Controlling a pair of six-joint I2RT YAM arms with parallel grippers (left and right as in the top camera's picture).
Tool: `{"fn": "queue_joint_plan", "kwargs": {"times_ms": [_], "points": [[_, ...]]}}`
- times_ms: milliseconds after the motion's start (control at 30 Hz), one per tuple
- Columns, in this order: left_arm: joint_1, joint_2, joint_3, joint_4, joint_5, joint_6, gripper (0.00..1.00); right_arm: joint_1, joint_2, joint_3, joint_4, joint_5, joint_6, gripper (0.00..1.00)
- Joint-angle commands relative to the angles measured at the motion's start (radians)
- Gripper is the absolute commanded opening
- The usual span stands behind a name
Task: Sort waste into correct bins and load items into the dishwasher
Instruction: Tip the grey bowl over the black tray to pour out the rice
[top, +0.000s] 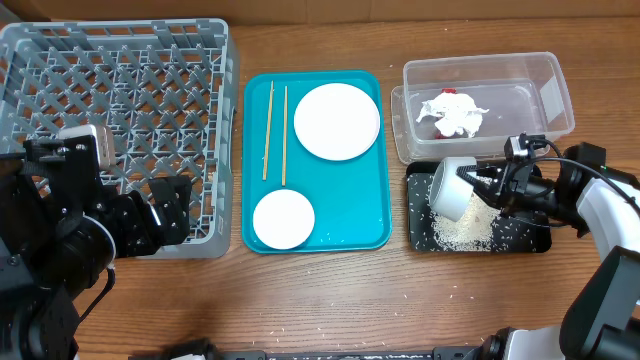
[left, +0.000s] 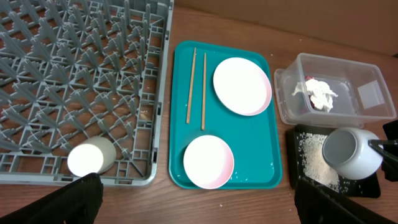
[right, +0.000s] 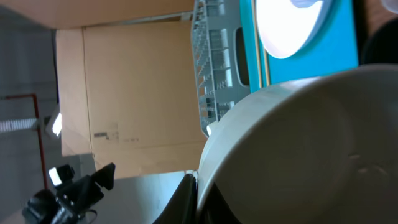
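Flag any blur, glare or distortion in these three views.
Overhead: sharp, evenly lit, but the plate and small bowl wash out to flat white. Left wrist: sharp; its fingers are near-black shapes in the bottom corners. Right wrist: the grey bowl sits so close it covers much of the frame and looks soft.

Lit brightly and evenly from above, with soft shadows under the dish rack (top: 120, 80) at 9 o'clock. Washed out near white on the pale pink plate (top: 337, 121) and small pink bowl (top: 283, 219). Sharp overhead and from the left wrist. Out of focus on the grey-green bowl (right: 298, 149) at 4 o'clock in the right wrist view.
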Motion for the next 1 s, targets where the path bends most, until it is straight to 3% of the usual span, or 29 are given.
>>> {"fn": "queue_joint_plan", "kwargs": {"times_ms": [0, 100, 233, 400, 533, 633, 700, 800, 967], "points": [[-0.004, -0.001, 0.004, 0.002, 0.014, 0.023, 1.0, 0.009, 0.01, 0.005, 0.045, 0.107, 0.082, 0.04], [-0.004, -0.001, 0.004, 0.002, 0.014, 0.023, 1.0, 0.025, -0.007, 0.017, -0.021, -0.021, 0.019, 0.04], [-0.004, -0.001, 0.004, 0.002, 0.014, 0.023, 1.0, 0.088, -0.069, 0.121, -0.148, 0.087, -0.039, 0.04], [-0.004, -0.001, 0.004, 0.002, 0.014, 0.023, 1.0, 0.32, -0.159, 0.33, -0.257, 0.554, 0.0, 0.04], [-0.004, -0.001, 0.004, 0.002, 0.014, 0.023, 1.0, 0.587, -0.171, 0.397, -0.209, 0.91, 0.128, 0.04], [-0.004, -0.001, 0.004, 0.002, 0.014, 0.023, 1.0, 0.755, -0.153, 0.396, -0.153, 1.062, 0.219, 0.04], [-0.004, -0.001, 0.004, 0.002, 0.014, 0.023, 1.0, 0.848, -0.145, 0.396, -0.109, 1.072, 0.256, 0.04], [-0.004, -0.001, 0.004, 0.002, 0.014, 0.023, 1.0, 0.878, -0.15, 0.397, -0.077, 1.072, 0.306, 0.04], [-0.004, -0.001, 0.004, 0.002, 0.014, 0.023, 1.0, 0.796, -0.164, 0.396, -0.045, 0.922, 0.367, 0.04]]}}
